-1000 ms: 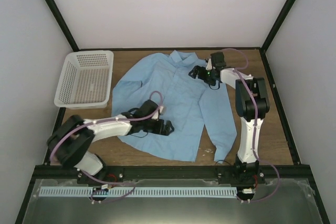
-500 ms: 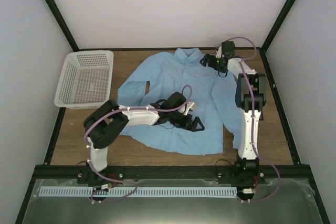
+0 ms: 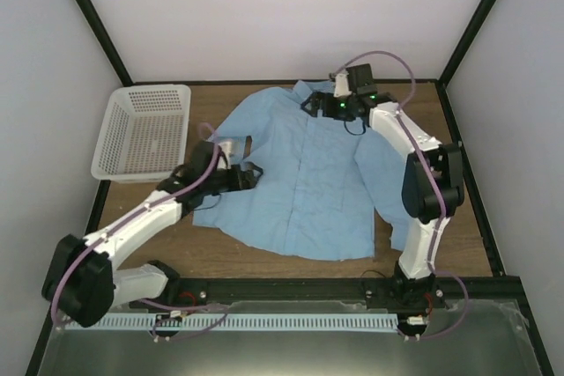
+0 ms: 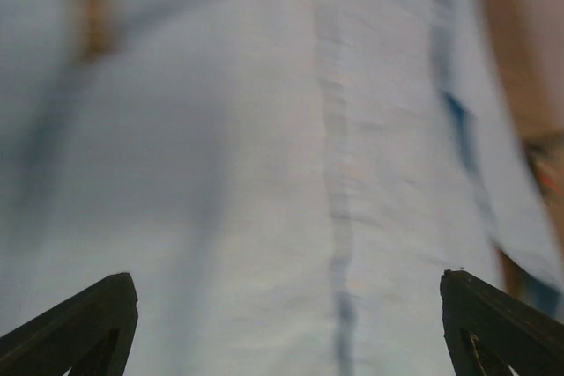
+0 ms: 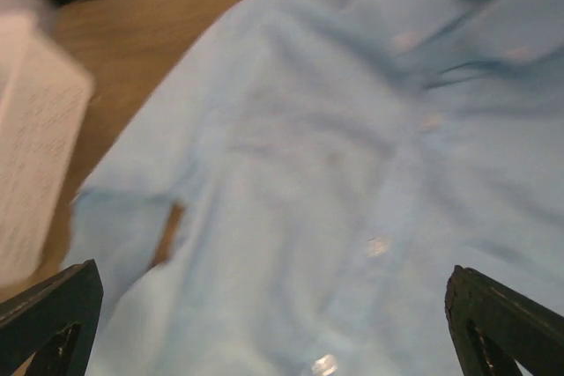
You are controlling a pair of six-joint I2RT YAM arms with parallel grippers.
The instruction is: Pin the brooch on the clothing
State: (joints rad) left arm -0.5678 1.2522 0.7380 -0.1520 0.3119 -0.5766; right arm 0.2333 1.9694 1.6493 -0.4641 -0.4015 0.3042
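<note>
Observed: left gripper (image 3: 249,173) and right gripper (image 3: 314,105) both wide, empty; shirt (image 3: 308,191) flat beneath each. No brooch in view. Advise locating it before closing on cloth

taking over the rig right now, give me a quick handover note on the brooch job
Grippers: left gripper open, empty, raised well above the shirt by its sleeve; right gripper open, empty, at the collar.
Things: shirt spread front up on the table. The brooch shows in no view.
Done: nothing visibly pinned.
Left: find the brooch, pick it up, pin it on the shirt.
</note>
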